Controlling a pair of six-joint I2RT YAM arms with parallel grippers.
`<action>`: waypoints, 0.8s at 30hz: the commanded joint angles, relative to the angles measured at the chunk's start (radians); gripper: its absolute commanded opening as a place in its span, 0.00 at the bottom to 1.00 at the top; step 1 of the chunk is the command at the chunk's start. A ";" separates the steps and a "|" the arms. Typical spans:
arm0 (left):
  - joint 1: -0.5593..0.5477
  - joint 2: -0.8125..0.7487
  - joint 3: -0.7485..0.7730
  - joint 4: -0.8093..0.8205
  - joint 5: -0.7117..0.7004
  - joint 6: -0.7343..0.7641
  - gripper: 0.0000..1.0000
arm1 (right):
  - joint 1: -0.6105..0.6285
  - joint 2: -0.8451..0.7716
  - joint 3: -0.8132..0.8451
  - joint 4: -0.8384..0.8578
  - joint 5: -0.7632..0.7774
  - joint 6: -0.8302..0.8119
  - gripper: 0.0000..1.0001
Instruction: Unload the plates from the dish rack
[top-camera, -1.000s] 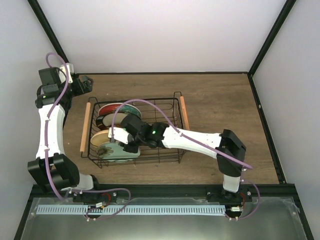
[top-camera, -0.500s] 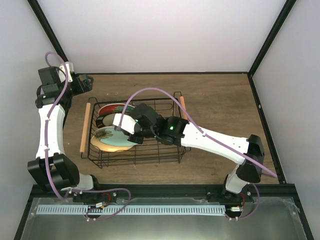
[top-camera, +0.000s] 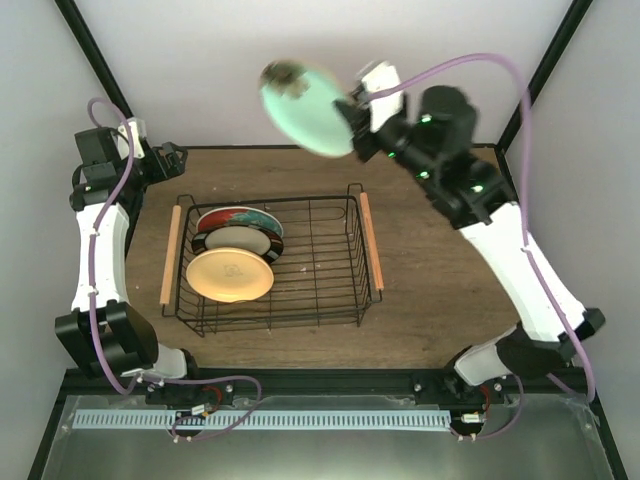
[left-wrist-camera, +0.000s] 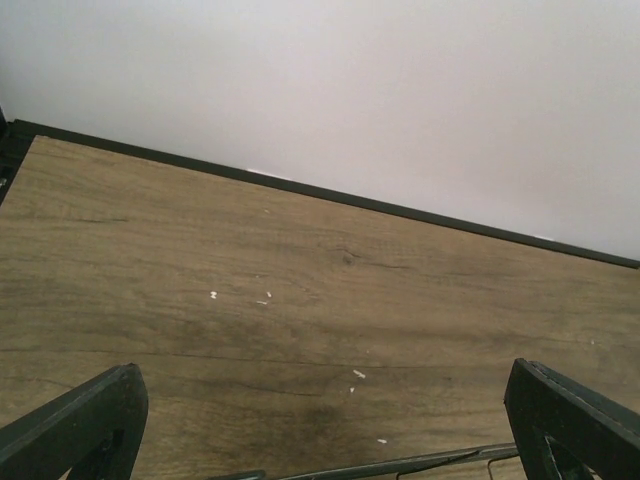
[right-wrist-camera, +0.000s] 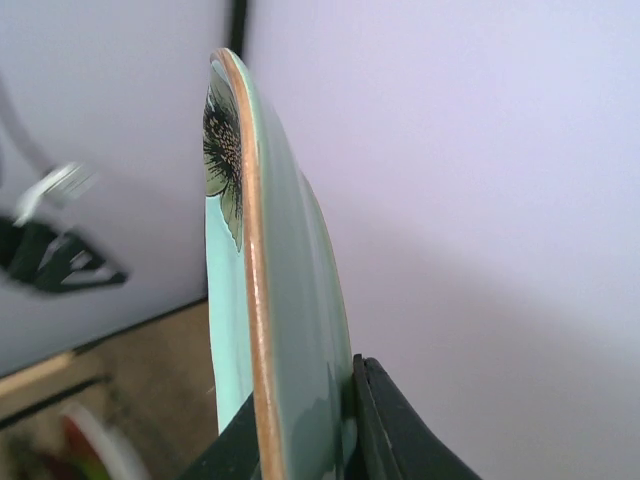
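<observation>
Right fingers (right-wrist-camera: 400, 440) clamped on rim of pale mint round plate (top-camera: 305, 108), plate tilted, high above brown wooden desk (top-camera: 440, 230), well apart from black wire dish rack (top-camera: 320, 300). Yellow-orange plate (top-camera: 230, 274) lay in rack's left part. Left fingers (left-wrist-camera: 80, 430) spread wide, empty, near rack's far-left corner.

Bright even light, soft shadows, mint plate (top-camera: 305, 108) slightly blurred, right-wrist background defocused

Right arm (top-camera: 520, 260) reaches high, jaws clamped on a mint plate (top-camera: 305, 110); left arm (top-camera: 100, 245) stands, jaws apart.
</observation>
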 joint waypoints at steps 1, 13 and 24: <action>0.005 0.020 0.037 0.017 0.035 -0.026 1.00 | -0.087 -0.057 0.084 0.162 -0.046 0.089 0.01; 0.004 -0.007 0.015 0.029 0.047 -0.031 1.00 | -0.892 0.138 -0.147 0.071 -0.506 0.971 0.01; 0.005 -0.086 -0.069 0.027 0.042 -0.031 1.00 | -1.102 0.196 -0.492 0.319 -0.624 1.120 0.01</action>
